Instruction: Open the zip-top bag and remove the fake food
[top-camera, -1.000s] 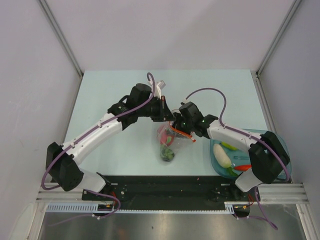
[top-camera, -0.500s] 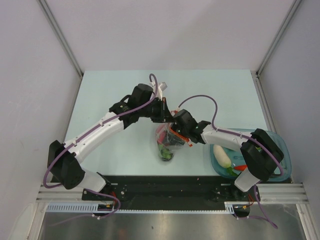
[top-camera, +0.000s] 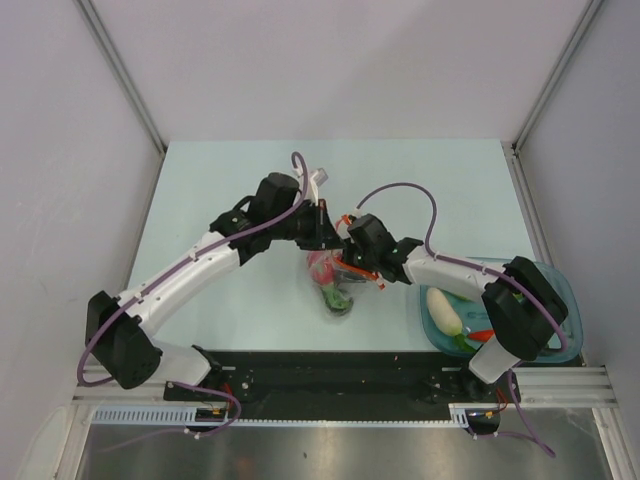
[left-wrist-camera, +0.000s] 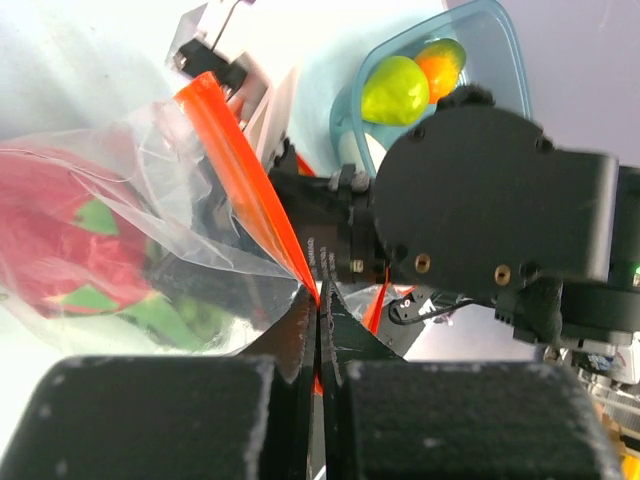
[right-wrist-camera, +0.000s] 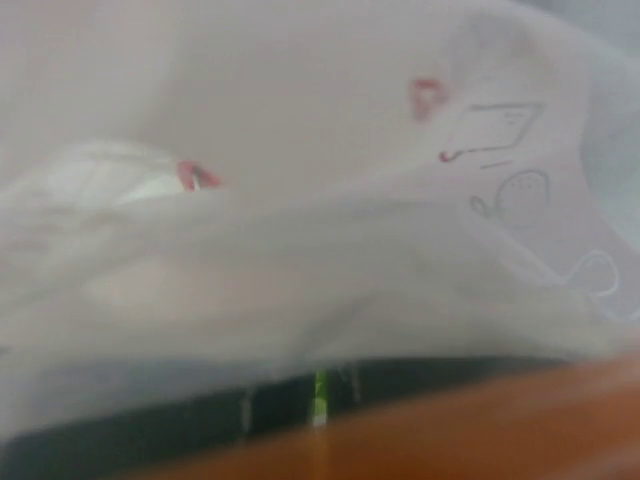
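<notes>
Overhead view: pale blue-green tabletop (top-camera: 225, 180), both arms reaching in to meet near its centre.

Task item: small, floppy, clear plastic zip-top bag (top-camera: 334, 284) sits at mid-tabletop between the two wrists, mouth up and body hanging down to the surface.

Contents seen through the film: pink-red plastic dragon fruit with green leaves (left-wrist-camera: 62, 245) in the upper part, and a small dark-green toy piece (top-camera: 338, 301) at the bottom.

Left end effector (left-wrist-camera: 319, 272): clenched, fingers pressed flat together on the bag's thin red-orange zip strip (left-wrist-camera: 245, 190). The strip runs up and away from the pinch point, with the film spreading out to its left.

Right end effector (top-camera: 350, 262): closed, and placed right at the bag's mouth, just beside the left one. Its wrist view is blurred, filled with clear film and an orange band along the bottom edge, and its fingers are not visible. I cannot tell what, if anything, is between them.

Teal translucent oval plastic tray (top-camera: 566, 292) sits at the near right of the tabletop, partly under the right arm and well apart from the bag. In it:
- white toy radish (top-camera: 443, 310)
- orange toy carrot (top-camera: 487, 335)
- yellow-green toy fruit (left-wrist-camera: 395, 88)
- toy orange (left-wrist-camera: 441, 62) touching the green fruit
</notes>
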